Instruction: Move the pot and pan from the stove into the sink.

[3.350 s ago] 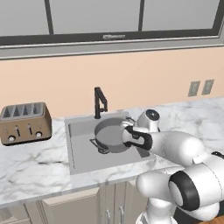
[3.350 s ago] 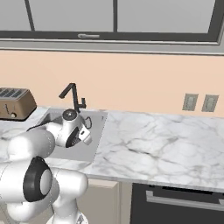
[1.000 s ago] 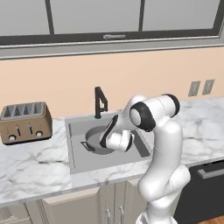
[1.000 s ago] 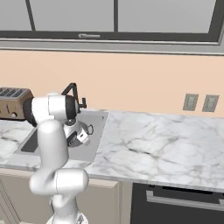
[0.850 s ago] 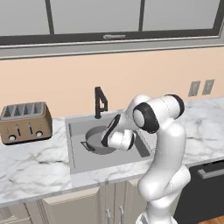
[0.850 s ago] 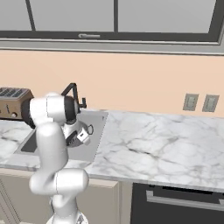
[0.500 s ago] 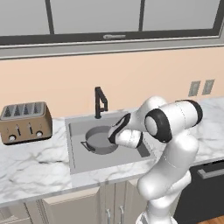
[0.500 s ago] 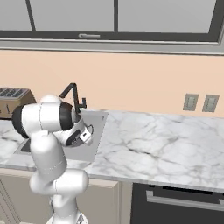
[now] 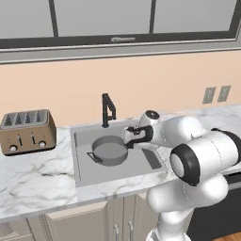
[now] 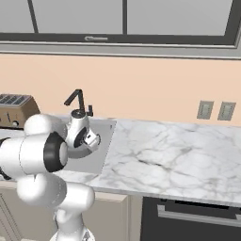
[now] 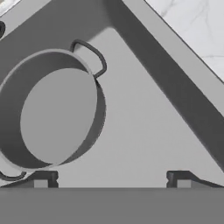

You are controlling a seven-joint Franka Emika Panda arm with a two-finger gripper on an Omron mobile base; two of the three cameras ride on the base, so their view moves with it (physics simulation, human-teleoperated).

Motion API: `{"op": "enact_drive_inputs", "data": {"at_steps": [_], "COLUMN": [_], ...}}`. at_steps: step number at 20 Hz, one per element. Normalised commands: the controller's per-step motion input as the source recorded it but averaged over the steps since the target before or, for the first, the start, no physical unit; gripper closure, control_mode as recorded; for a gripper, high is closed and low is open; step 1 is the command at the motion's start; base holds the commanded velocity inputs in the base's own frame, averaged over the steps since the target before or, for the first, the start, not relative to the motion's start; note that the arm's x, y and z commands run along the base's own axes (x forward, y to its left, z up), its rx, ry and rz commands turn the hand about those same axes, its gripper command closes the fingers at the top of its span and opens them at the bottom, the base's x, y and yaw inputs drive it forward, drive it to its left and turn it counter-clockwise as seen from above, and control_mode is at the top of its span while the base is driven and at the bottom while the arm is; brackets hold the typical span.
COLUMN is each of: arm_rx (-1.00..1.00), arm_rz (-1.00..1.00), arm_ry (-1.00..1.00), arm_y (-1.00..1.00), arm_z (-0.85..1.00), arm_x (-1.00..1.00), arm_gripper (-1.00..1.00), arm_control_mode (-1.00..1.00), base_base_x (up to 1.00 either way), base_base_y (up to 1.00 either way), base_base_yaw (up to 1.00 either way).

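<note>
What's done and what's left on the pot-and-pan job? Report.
Done: the pot sits upright in the sink, near the faucet. In hand: nothing; the gripper hangs open and empty above the basin floor beside the pot. Left: the pan; I can't see it in the sink, so it needs fetching.

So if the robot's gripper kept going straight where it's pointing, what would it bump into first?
Probably the bare floor of the sink, just beside the pot. The open gripper aims down into the basin, though the exact depth is hard to judge.
</note>
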Motion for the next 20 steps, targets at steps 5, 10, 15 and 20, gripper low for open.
{"op": "enact_drive_inputs", "data": {"at_steps": [5, 10, 15, 20], "arm_rx": [-0.01, -0.05, 0.00, 0.00], "arm_rz": [0.09, 0.12, 0.13, 0.12], "arm_ry": [0.19, 0.07, -0.07, -0.10], "arm_y": [0.20, 0.01, -0.07, -0.12], "arm_z": [1.00, 0.67, 0.39, 0.35], "arm_x": [-0.11, -0.66, -0.91, -0.92], "arm_gripper": [-1.00, -1.00, -1.00, -1.00], "arm_control_mode": [-1.00, -1.00, -1.00, -1.00], "base_base_x": [0.00, 0.00, 0.00, 0.00], "base_base_y": [0.00, 0.00, 0.00, 0.00], "base_base_yaw": [0.00, 0.00, 0.00, 0.00]}}
